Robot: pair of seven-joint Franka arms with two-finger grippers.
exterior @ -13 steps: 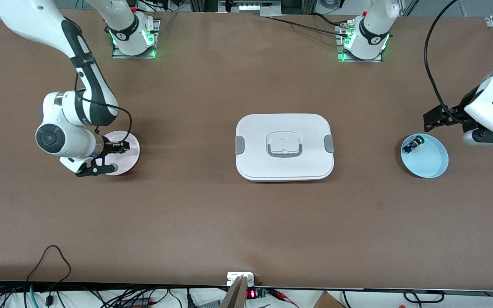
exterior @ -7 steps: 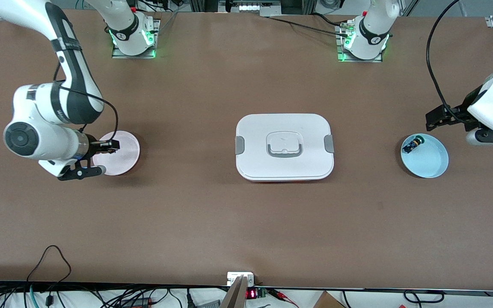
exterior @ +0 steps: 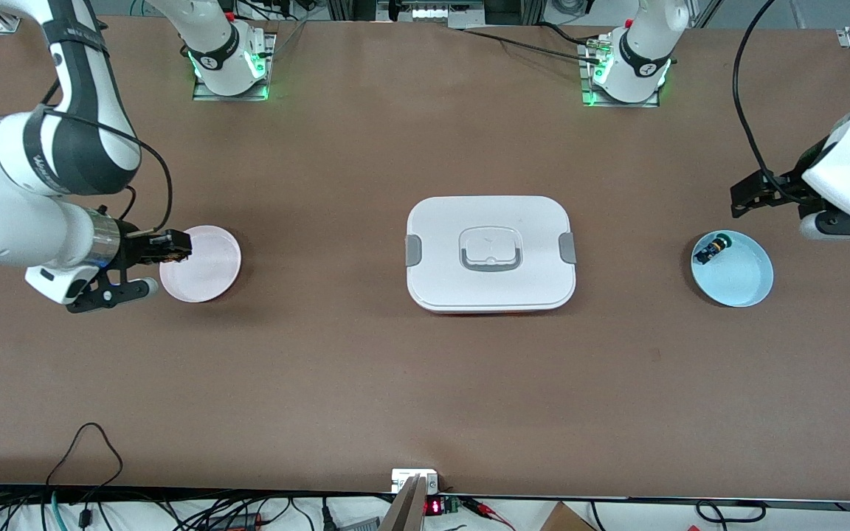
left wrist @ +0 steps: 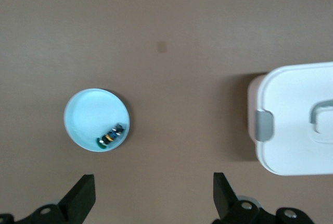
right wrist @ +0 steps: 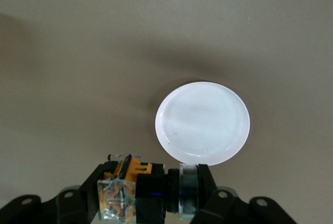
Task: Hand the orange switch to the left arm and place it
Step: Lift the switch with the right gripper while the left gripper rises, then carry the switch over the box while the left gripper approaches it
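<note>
Gripping orange switch (right wrist: 138,187), right hand (right wrist: 151,190).

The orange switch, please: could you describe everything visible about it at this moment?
The orange switch is a tiny component with an orange body, a clear block with metal contacts at one end and a dark cylindrical end with a clear ring. It lies crosswise, clamped between the fingers of the right gripper, in the air over the edge of the pink plate, touching nothing else.
</note>
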